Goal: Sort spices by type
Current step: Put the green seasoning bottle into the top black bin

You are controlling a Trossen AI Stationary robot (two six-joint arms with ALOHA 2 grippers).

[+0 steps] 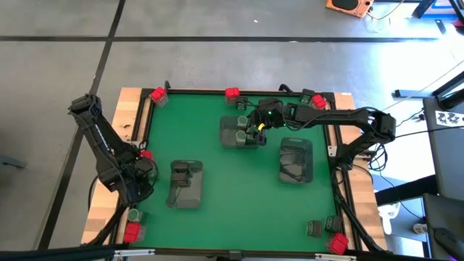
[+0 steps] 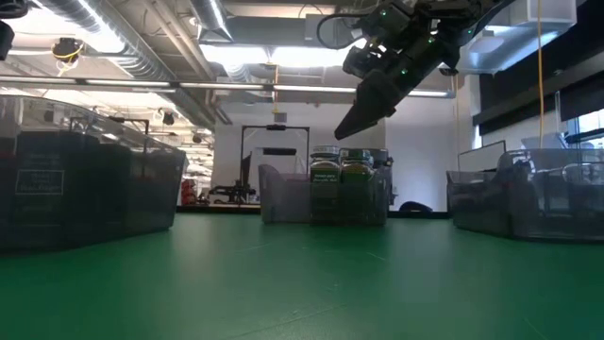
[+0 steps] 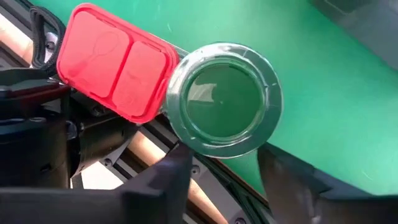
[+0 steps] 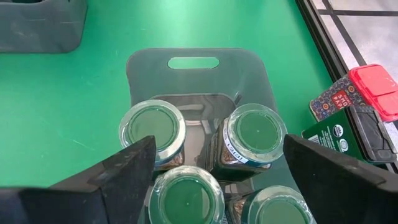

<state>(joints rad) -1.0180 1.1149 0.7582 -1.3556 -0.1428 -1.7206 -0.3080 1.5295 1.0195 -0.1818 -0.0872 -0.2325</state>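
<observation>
Four round grey-green glass jars [image 4: 152, 127] stand inside the translucent grey tray [image 4: 193, 74]; the right end effector [image 4: 211, 171] hovers above, released. Left end effector [image 3: 217, 180], released, hovers over a lone jar [image 3: 224, 99] beside a red-lidded box [image 3: 115, 59] at the table's [image 1: 217, 130] edge.

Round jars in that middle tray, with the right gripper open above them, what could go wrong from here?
The right gripper hangs open over four close-packed round jars in the middle tray; dropping lower, a finger might knock a jar. At the table's left edge, the left gripper faces a jar touching a red box; closing there could shove the box.
</observation>
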